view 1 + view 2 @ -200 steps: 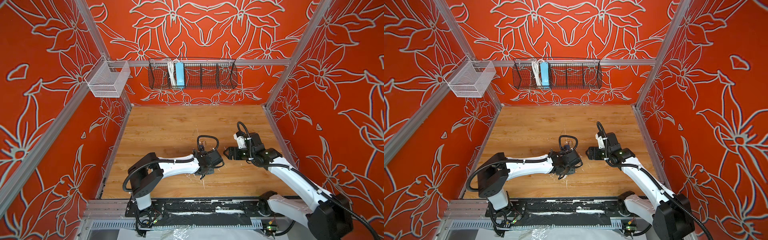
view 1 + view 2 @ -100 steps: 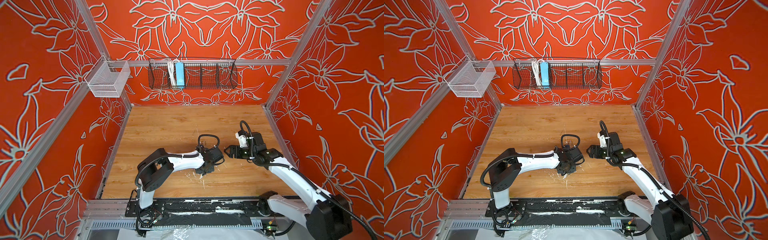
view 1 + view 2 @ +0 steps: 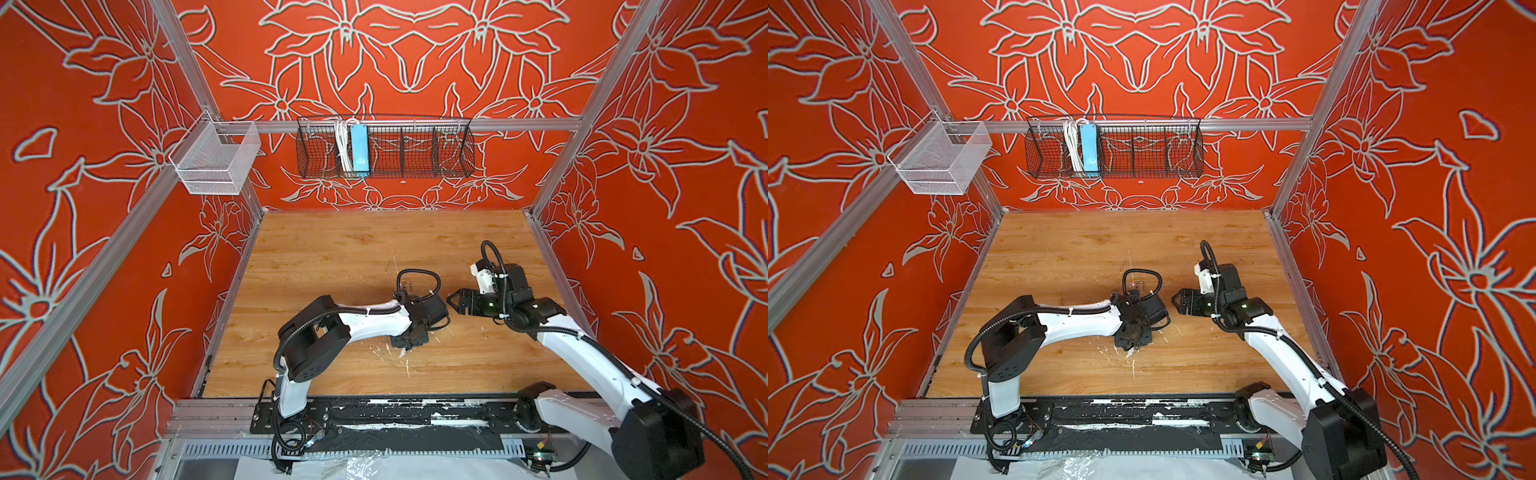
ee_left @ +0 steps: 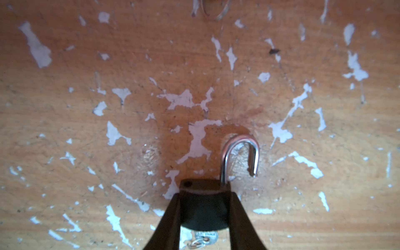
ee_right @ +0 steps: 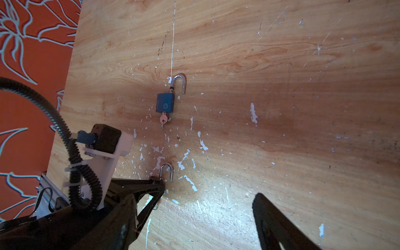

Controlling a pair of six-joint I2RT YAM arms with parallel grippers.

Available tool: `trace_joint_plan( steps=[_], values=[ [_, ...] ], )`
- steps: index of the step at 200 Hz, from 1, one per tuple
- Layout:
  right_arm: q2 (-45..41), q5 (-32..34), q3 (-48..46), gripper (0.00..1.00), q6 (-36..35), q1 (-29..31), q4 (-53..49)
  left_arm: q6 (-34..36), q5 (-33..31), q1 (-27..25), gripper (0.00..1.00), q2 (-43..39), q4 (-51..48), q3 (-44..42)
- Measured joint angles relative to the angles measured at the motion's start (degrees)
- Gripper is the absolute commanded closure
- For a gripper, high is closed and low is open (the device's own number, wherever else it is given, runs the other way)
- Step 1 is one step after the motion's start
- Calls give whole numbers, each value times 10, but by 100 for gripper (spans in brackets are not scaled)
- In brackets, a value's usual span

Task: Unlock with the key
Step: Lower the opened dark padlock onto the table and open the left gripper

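My left gripper (image 4: 204, 194) is shut on the dark body of a padlock (image 4: 203, 216) that lies low on the wooden floor. Its silver shackle (image 4: 240, 144) stands swung open, and the key (image 4: 204, 237) with its ring sticks out of the underside. In both top views that gripper (image 3: 409, 341) (image 3: 1133, 343) points down at mid-floor. A second, blue padlock (image 5: 165, 104), also with an open shackle and a key (image 5: 163, 119) in it, lies just beyond. My right gripper (image 5: 197, 201) (image 3: 453, 299) hovers open to the right of them, holding nothing.
The floor (image 3: 353, 249) is scraped white around the padlocks. Red walls with aluminium rails close three sides. A black wire basket (image 3: 415, 149) with a blue power strip (image 3: 359, 149) hangs on the back rail, and a white mesh basket (image 3: 216, 166) on the left.
The left arm's elbow has swung to the right, and its gripper has come down a little with the padlock. The right gripper has barely moved.
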Motion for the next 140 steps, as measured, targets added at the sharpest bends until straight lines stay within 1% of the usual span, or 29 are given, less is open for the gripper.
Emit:
trace_joint_plan(
  steps=[15,62,89,113,140],
  values=[
    [0,0,-2,14,1,-2,1,-1,0,0,64,0,0,0],
    [0,-4,-4,14,2,-2,2,-7,7,0,49,0,-11,2],
    [-1,-5,-4,14,3,-2,3,-9,12,0,38,-4,-24,8],
    [-9,-5,-8,14,3,-6,7,-10,12,0,26,-28,-28,9],
    [-16,-6,-10,13,5,-10,9,-8,6,2,14,-77,-30,9]
  ],
)
